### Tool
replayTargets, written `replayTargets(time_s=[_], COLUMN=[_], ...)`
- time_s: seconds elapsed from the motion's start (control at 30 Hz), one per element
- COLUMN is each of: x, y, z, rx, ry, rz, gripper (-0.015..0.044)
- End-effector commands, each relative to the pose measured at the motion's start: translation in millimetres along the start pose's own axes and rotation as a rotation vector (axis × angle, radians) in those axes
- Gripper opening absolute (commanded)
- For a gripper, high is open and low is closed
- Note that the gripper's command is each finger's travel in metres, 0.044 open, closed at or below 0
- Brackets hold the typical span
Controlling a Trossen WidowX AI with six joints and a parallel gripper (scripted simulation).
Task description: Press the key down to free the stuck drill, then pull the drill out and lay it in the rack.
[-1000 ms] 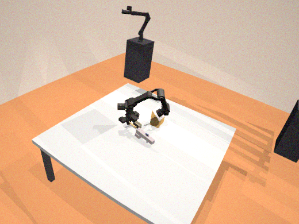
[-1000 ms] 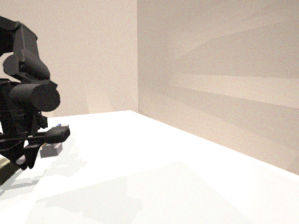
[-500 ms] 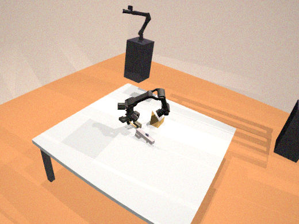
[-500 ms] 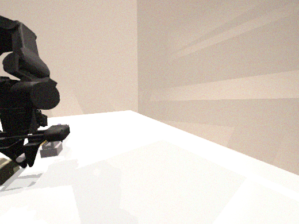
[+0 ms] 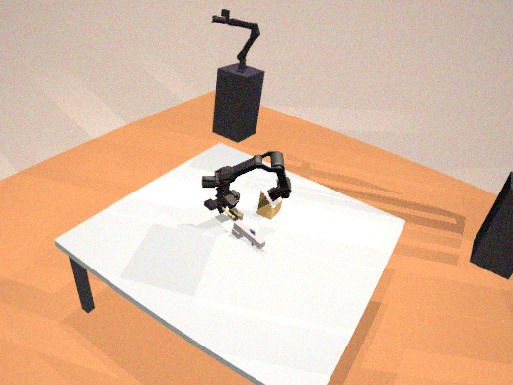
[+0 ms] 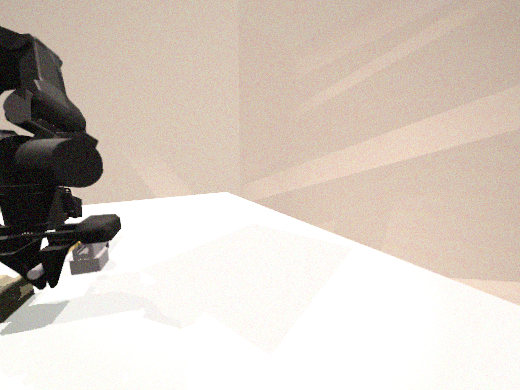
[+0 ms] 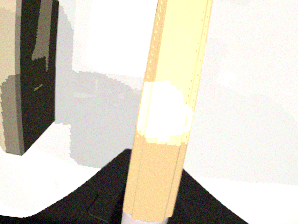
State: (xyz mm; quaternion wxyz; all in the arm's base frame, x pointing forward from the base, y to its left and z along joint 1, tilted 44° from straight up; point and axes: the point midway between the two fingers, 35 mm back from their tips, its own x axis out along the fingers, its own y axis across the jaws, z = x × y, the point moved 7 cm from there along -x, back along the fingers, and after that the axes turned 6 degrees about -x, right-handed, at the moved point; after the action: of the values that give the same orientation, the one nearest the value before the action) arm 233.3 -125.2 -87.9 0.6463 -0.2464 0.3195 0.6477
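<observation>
My gripper is shut on the drill's grey shank. The yellow drill extends from the fingers, out of the pinkish-grey holder. Its grey end shows between the fingertips in the exterior view. A small blue part, seemingly the key, is on the holder's side. A tan and dark olive block, seemingly the rack, stands beside the drill, to its left in the wrist view. The drill is beside it, not visibly resting on it.
A gold wedge-shaped block stands on the white table, close to the arm's base. The pinkish-grey holder lies in front of the olive block in the top view. Dark pedestals stand off the table, one carrying another arm.
</observation>
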Motion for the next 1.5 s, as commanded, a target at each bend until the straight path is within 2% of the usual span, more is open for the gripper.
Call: replayTargets(time_s=[0.0, 1.47], x=[-3.2, -13.2], y=[0.1, 2.0], z=[-0.6, 0.5], rx=[-0.004, -0.004], ry=[0.006, 0.006], rz=[-0.003, -0.003], gripper=[0.0000, 0.0000])
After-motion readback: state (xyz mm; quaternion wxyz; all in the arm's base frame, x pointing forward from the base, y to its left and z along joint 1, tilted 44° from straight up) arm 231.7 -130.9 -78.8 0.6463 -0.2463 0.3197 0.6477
